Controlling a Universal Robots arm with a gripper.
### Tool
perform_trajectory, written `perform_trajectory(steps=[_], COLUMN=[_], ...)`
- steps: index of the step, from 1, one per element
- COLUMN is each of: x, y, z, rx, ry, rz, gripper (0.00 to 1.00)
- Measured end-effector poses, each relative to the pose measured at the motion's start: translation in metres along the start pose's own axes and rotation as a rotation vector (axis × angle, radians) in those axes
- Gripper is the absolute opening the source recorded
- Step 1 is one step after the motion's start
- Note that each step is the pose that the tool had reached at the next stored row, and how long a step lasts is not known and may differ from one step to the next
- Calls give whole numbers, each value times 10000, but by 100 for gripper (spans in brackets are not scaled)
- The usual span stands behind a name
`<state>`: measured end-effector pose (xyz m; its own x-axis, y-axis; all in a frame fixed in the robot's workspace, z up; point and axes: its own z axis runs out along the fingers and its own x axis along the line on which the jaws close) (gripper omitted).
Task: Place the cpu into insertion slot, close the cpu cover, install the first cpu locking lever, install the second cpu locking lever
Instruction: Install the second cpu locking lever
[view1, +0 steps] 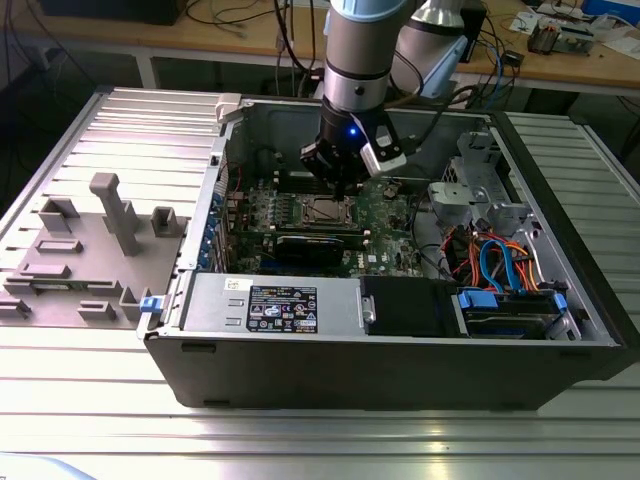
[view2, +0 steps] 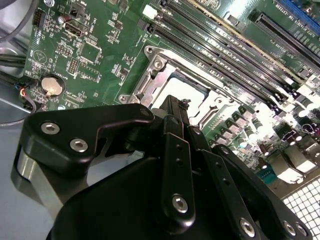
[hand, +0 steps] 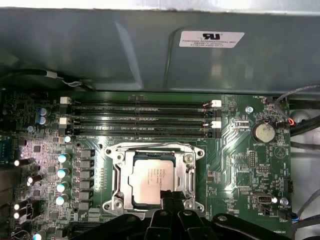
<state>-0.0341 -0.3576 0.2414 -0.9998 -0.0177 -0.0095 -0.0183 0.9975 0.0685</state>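
The cpu (hand: 149, 179), a pale silver square, lies in the insertion slot (hand: 197, 152) on the green motherboard (hand: 235, 170). The cpu cover (hand: 120, 172), a grey metal frame, lies flat around the chip, which shows through its window. My gripper (hand: 172, 198) hangs just above the slot's near edge, its black fingers shut together with nothing between them. In the second wrist view the gripper (view2: 173, 105) ends over the cover (view2: 150, 82) beside the cpu (view2: 189, 91). In the exterior view the gripper (view1: 338, 182) hovers directly over the slot (view1: 322, 210) inside the open computer case.
Memory slots (hand: 140, 120) run beside the socket, and a coin battery (hand: 263, 132) sits nearby. The case wall (hand: 125, 45) rises behind. A long black block (view1: 318, 247), a power supply (view1: 280, 305) and coloured cables (view1: 500, 265) crowd the case. A grey fixture (view1: 110, 230) stands outside it.
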Motion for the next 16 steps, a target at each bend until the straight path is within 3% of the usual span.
perform_trajectory(steps=[16], x=[-1], y=[-4], z=[-23], rx=[-5], ry=[-1], rz=[-1], gripper=[11])
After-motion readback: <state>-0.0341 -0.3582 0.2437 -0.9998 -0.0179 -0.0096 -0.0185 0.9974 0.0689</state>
